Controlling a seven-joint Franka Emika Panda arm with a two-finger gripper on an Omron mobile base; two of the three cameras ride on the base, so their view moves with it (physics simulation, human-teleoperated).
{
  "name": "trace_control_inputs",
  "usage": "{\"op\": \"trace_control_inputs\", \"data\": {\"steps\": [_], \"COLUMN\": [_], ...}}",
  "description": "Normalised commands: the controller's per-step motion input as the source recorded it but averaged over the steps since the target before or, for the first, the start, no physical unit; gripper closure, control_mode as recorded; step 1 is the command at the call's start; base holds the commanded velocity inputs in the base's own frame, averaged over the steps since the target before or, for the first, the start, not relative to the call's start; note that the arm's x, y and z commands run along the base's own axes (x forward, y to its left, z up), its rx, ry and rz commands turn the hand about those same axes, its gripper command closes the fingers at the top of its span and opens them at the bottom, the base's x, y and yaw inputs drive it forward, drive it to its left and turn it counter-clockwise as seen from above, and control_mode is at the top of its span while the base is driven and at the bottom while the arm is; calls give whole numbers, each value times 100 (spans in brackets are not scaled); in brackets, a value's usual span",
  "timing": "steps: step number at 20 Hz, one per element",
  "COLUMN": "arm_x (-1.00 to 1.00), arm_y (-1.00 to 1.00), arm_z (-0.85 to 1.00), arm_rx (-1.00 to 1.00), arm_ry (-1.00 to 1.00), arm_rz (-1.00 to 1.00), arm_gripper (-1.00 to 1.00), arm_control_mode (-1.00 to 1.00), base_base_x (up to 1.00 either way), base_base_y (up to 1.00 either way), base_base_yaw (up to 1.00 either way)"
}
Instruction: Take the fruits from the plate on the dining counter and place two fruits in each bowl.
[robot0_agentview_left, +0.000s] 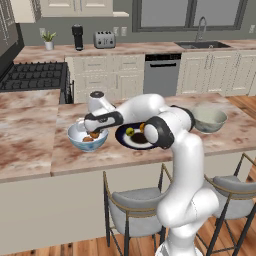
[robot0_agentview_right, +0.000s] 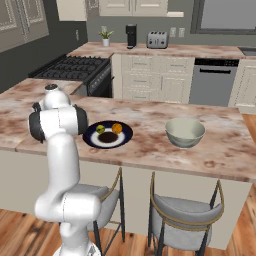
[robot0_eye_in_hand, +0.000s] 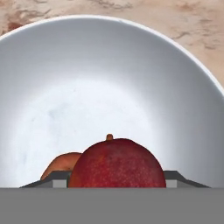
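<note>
While a brownish-red fruit (robot0_eye_in_hand: 117, 162) sits pinched between the gripper (robot0_agentview_left: 93, 133) fingertips, it hangs inside the white-lined, pale blue bowl (robot0_agentview_left: 75, 139) on the dining counter (robot0_agentview_left: 30, 150). Seen from the hand, the red fruit's short stem points up and an orange fruit (robot0_eye_in_hand: 61, 164) lies just behind and to one side of it, low in the bowl. From the left base view the claw dips over the bowl's rim, with the orange fruit (robot0_agentview_left: 87, 139) visible on the bowl floor beneath it.

Just beside the bowl rests the dark plate (robot0_agentview_right: 126, 134), still carrying a yellow-green fruit (robot0_agentview_right: 100, 129) and a second orange fruit (robot0_agentview_right: 117, 128), close together near the plate's far edge. The arm's elbow reaches across the plate in the left base view and covers part of it; in the right base view the arm's upper joints stand in front of the blue bowl and hide it.

Farther along the counter, well apart from the plate, a pale greenish-cream bowl (robot0_agentview_right: 185, 132) stands upright. Two grey-cushioned stools (robot0_agentview_right: 185, 212) with dark frames are tucked under the counter's front edge.

Beyond, the back counter holds a small potted plant (robot0_agentview_left: 48, 40), a black coffee maker (robot0_agentview_left: 77, 37) and a silver toaster (robot0_agentview_left: 104, 39). A black stove (robot0_agentview_left: 32, 76) sits to the left, a steel dishwasher (robot0_agentview_left: 161, 73) is set among white cabinets, and a sink with a faucet (robot0_agentview_left: 201, 27) lies under the window.
</note>
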Motion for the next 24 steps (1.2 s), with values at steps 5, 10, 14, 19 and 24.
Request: {"op": "trace_control_inputs", "data": {"steps": [5,10,14,19,24], "arm_x": [4,1,0,0,0], "arm_y": [0,0,0,0,0], "arm_z": [-26,-15,0,0,26], "arm_rx": [0,0,0,0,-1], "arm_ry": [1,3,1,0,0], "arm_rz": [0,0,0,0,0], "arm_gripper": [100,-100,-100,-100,-100], "arm_control_mode": [-100,-100,-100,-100,-100], "base_base_x": [0,0,0,0,0], "base_base_y": [0,0,0,0,0], "base_base_yaw": [0,0,0,0,0]}}
